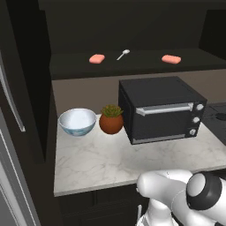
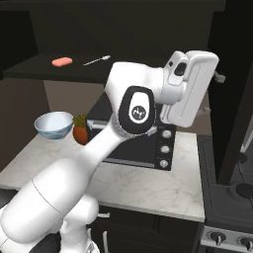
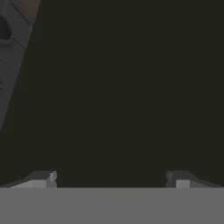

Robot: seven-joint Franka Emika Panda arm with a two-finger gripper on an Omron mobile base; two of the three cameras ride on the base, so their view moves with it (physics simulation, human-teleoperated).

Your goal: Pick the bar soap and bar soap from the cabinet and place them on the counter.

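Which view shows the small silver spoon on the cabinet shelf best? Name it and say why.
The left base view: the small silver spoon lies unobstructed between the two salmon-pink bar soaps. The right base view shows it close to the white arm. The hand view faces a dark surface.

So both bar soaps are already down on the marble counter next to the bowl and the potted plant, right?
Not right. Both bar soaps lie on the open cabinet shelf, with the spoon between them, as the left base view shows. The bowl and potted plant do sit on the counter.
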